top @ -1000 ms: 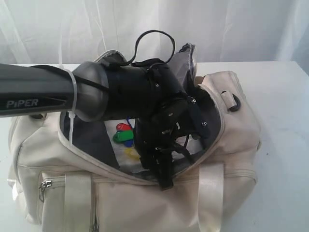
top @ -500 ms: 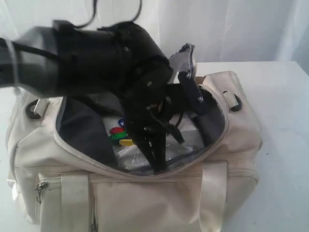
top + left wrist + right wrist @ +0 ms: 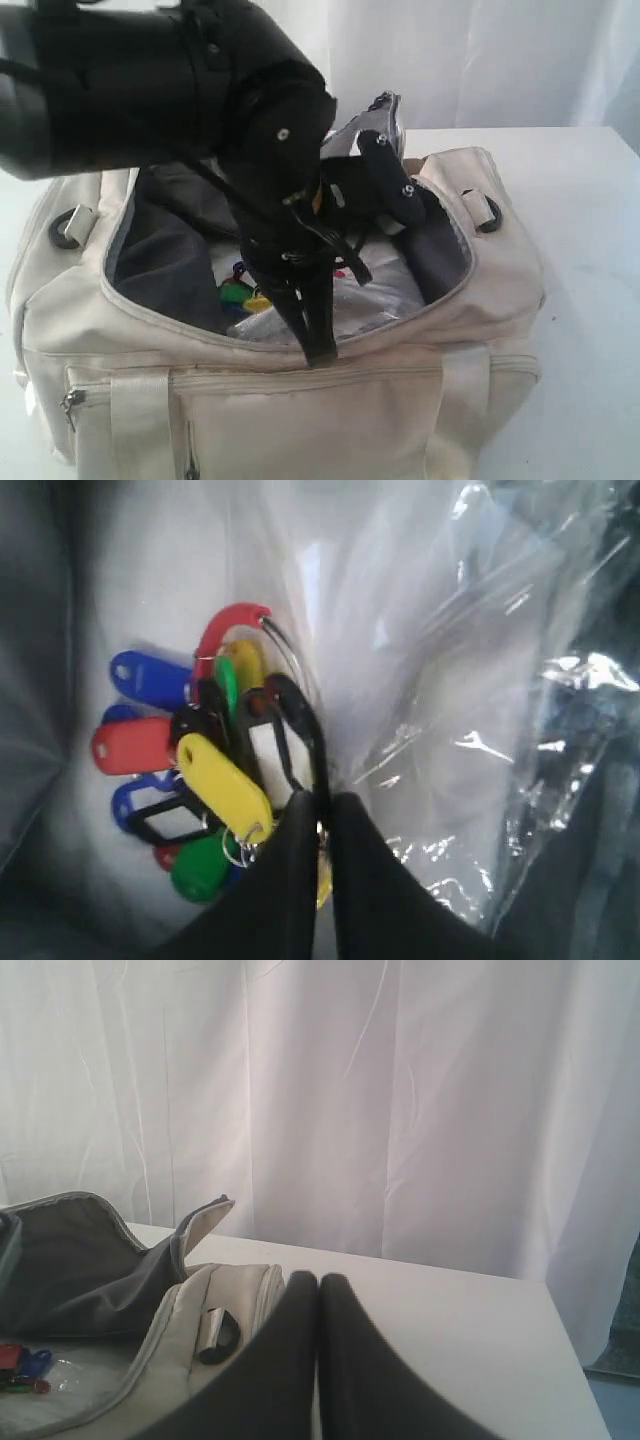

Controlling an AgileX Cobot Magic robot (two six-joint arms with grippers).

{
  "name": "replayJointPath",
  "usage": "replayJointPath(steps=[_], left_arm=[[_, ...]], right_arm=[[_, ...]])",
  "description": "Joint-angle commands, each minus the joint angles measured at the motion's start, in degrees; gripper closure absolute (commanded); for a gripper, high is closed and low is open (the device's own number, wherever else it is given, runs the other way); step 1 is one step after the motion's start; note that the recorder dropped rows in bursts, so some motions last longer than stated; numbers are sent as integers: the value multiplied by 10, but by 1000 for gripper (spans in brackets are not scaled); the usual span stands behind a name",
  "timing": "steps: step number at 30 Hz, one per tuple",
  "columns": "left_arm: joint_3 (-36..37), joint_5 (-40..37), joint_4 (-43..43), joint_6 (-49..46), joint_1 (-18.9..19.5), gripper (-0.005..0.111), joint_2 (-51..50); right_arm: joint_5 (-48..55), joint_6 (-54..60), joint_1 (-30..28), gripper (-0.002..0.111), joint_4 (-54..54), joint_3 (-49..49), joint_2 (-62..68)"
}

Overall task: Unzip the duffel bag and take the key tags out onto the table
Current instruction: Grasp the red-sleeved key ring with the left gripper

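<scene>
Swung higher over the duffel bag (image 3: pixel 400 400), the left arm (image 3: pixel 120 90) has turned its PiPER lettering out of view. The left gripper (image 3: pixel 325 805) has pinched onto the key tags (image 3: pixel 200 770), which fan out from its tips inside the bag, their inserts unreadable. The right gripper (image 3: pixel 318 1285) hangs closed over the surface (image 3: pixel 450 1310).

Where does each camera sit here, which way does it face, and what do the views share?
Exterior view: in front of the duffel bag, slightly above, facing the curtain; left arm reaches in, left gripper low.
Left wrist view: looks down inside the bag at the key tags; left gripper closed on them.
Right wrist view: over the table past the bag's end, facing the curtain; right gripper shut.
Shared: all three show the key tags.
</scene>
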State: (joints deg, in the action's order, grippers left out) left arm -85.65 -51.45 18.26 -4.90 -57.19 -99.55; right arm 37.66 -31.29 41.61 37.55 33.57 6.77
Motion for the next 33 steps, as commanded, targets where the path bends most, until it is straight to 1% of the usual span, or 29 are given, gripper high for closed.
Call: replayJointPath(steps=[1,2,5,8,10,14,16,18,20,22,24,26,29,33], left_arm=[[0,-21,-9,3,-1,86,-53],[0,-26,-9,0,-1,78,-67],[-1,-37,4,-13,-1,65,-73],[-17,-57,21,-14,-1,54,-62],[-38,-66,25,-14,-1,50,-48],[-83,-67,28,-14,-1,49,-23],[-103,-75,21,-15,7,49,-20],[-120,-87,-20,-26,29,49,-26],[-126,-95,-83,-58,61,49,-37],[-126,-85,-148,-89,96,49,-50],[-126,-59,-183,-110,120,49,-59],[-126,-34,-189,-132,126,49,-68],[-126,-6,-189,-201,125,49,-80],[-120,12,-194,-269,124,49,-103]], right_arm=[[-1,-2,2,108,4,-3,-2],[-1,-2,2,108,4,-3,-2],[-1,-4,2,108,4,-3,-2],[-1,-4,2,108,4,-3,-2],[-2,-4,2,108,4,-3,-2],[-2,-4,2,108,4,-3,-2],[-2,-4,2,108,4,-3,-2],[-2,-4,2,108,4,-3,-2],[-2,-4,2,108,4,-3,-2],[-2,-4,2,108,4,-3,-2],[-2,-4,2,108,4,-3,-2],[-2,-4,2,108,4,-3,-2],[-3,-4,2,108,4,-3,-2],[-3,-4,2,108,4,-3,-2]])
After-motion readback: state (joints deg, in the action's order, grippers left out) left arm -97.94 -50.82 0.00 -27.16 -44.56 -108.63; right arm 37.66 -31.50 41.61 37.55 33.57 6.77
